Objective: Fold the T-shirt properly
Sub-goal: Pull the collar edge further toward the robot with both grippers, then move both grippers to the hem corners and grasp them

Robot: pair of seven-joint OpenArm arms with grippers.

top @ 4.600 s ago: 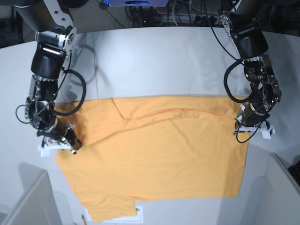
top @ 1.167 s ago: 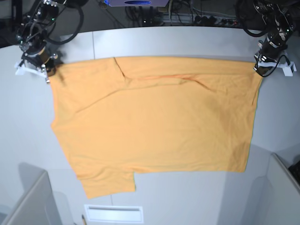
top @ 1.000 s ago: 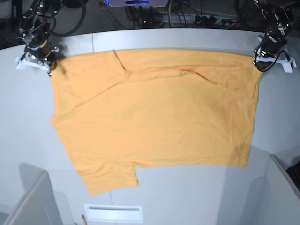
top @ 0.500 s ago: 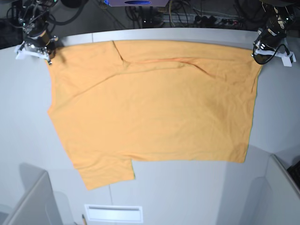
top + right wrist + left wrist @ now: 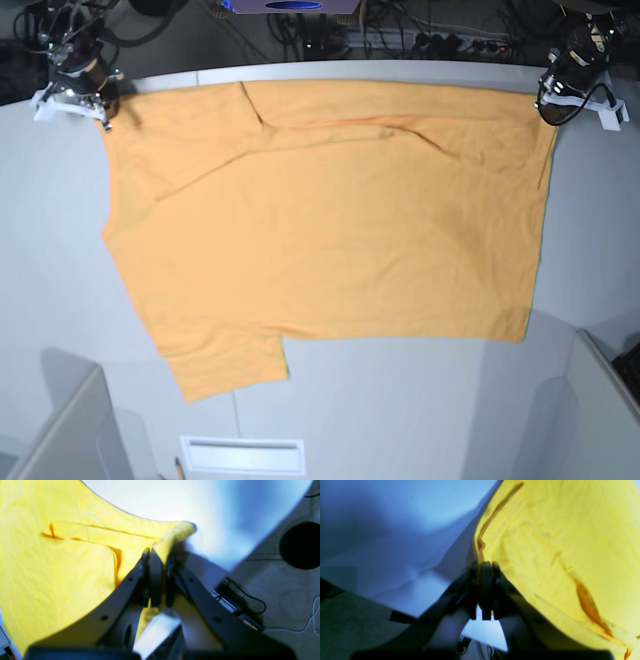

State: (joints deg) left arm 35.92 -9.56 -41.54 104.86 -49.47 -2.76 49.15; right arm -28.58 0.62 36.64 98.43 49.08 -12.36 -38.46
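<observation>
1. Two grippers pinch the T-shirt (image 5: 320, 220): left gripper (image 5: 548, 112) clamped on its 2 o'clock corner, right gripper (image 5: 104, 118) on its 10 o'clock corner.
2. T-shirt lies spread across the table (image 5: 400, 410).

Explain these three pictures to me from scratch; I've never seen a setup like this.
This is a robot with two arms, each ending in a two-fingered gripper. One picture looks down from above on a grey table. The other two come from small cameras mounted on each wrist, looking along the fingers.

On the table lies an orange T-shirt, spread mostly flat, with one sleeve sticking out at the near edge. It looks yellow in the wrist views, but it is the same shirt.

In the overhead picture the right gripper is at the far left and the left gripper at the far right. Each is shut on a far corner of the shirt; the wrist views show cloth pinched between closed fingers, right gripper and left gripper. The far edge runs stretched between them.
</observation>
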